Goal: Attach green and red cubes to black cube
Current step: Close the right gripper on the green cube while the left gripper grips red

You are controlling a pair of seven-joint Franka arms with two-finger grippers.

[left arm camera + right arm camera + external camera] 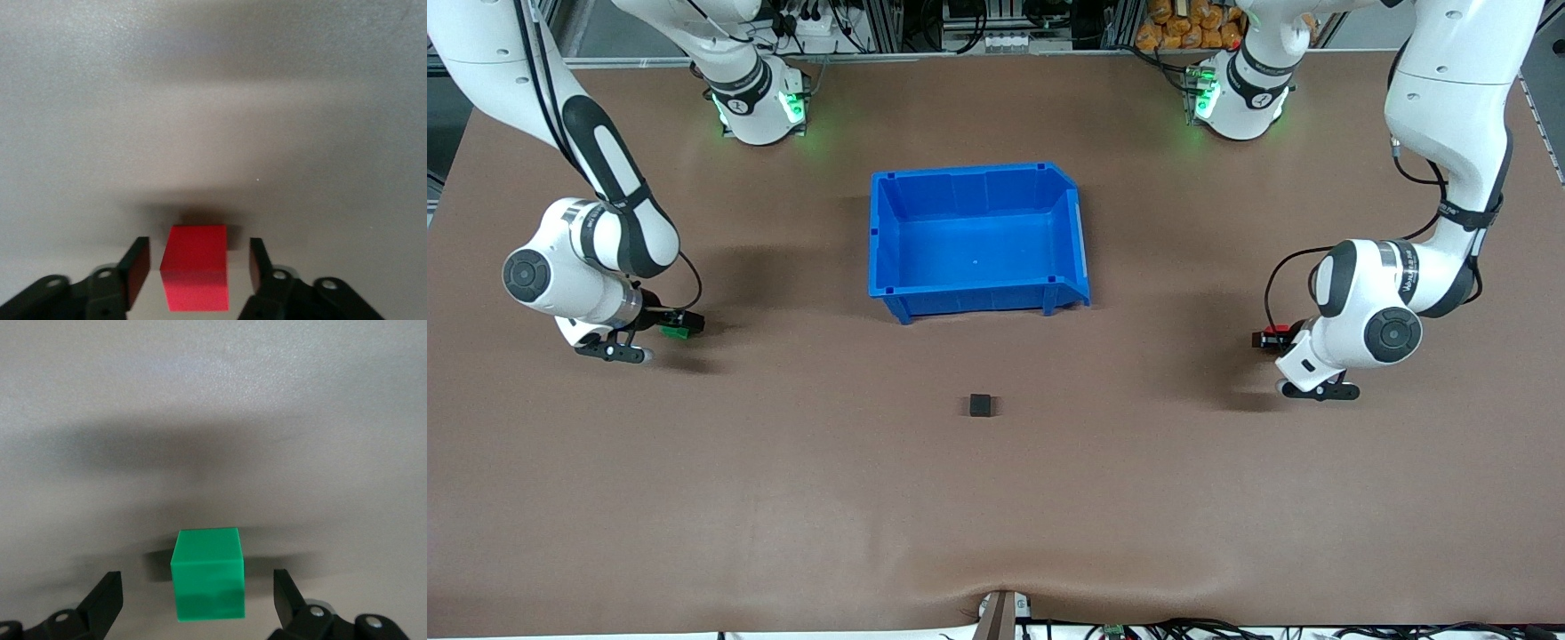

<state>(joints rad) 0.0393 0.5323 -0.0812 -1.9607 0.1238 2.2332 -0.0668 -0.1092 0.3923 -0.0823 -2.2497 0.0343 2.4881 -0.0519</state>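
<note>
Starting from the black cube (981, 405): it sits alone on the brown table (996, 516), nearer the front camera than the blue bin (978, 238), about midway between the two ends; nothing touches it.

Red cube (195, 275) lies toward my left arm's end of the table, between the fingers of my left gripper (197, 273); fingers stand apart with a gap showing on each side of the cube, so no grasp yet; closer on one side than the other. In the front view only a sliver of red (1276, 332) shows beside the wrist.

Green cube (207, 575) lies toward my right arm's end, between the fingers of my right gripper (198, 595); fingers spread wide, well clear of both faces; cube rests on the table with its shadow under it. Front view shows it at the fingertips (676, 331).

Step in hand, as I judge it: both pick-ups, at the pre-grasp stage; attachment not begun.

Next move calls for: closing each pair of fingers squarely on opposite faces; left needs slight centring first, else the cube may be pushed sideways; then lifting and carrying both cubes to the black one; bin appears to play no part.
</note>
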